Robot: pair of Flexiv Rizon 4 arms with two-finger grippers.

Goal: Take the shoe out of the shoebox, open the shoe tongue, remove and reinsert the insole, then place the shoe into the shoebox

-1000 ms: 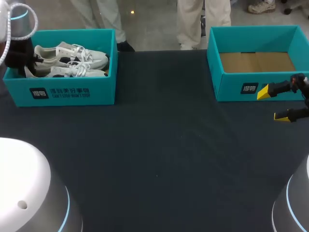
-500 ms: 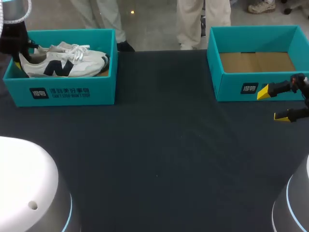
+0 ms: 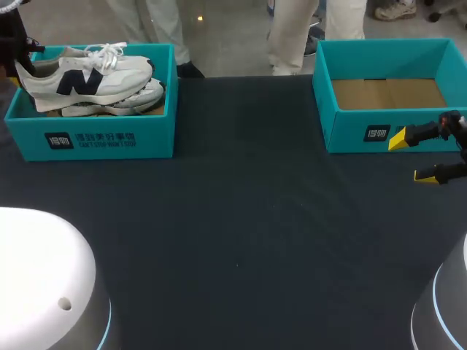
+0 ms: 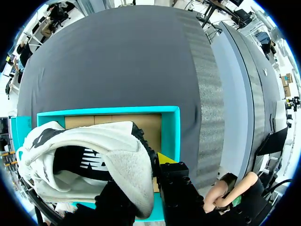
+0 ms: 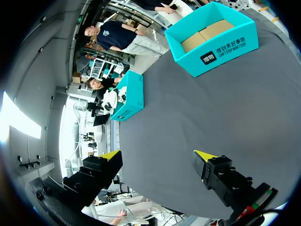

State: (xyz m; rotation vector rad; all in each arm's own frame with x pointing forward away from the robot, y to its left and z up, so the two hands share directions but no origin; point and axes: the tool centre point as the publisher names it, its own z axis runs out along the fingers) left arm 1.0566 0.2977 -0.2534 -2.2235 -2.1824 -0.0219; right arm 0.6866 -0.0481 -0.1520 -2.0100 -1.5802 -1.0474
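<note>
A white sneaker [image 3: 80, 76] with a dark side logo hangs above the left teal shoebox [image 3: 91, 138], sole down and toe to the right. My left gripper [image 3: 20, 57] is shut on its heel at the box's far left. In the left wrist view the sneaker's heel collar [image 4: 127, 165] sits between the fingers of the left gripper [image 4: 143, 197], over the shoebox's cardboard floor [image 4: 117, 120]. A second white sneaker [image 3: 128, 102] lies in the box underneath. My right gripper [image 3: 419, 157] stands open in front of the right shoebox [image 3: 379, 131], with nothing in it.
The right teal shoebox holds only its cardboard floor [image 3: 387, 93]. In the right wrist view the open right gripper [image 5: 157, 154] looks across dark tabletop [image 5: 211, 108] toward both boxes [image 5: 214, 40] [image 5: 129, 96]. Bare dark cloth [image 3: 241, 219] spans the table's middle.
The left gripper has raised one sneaker out of the left box and turned it from lying beside its mate to sole down. The right arm has kept still.
</note>
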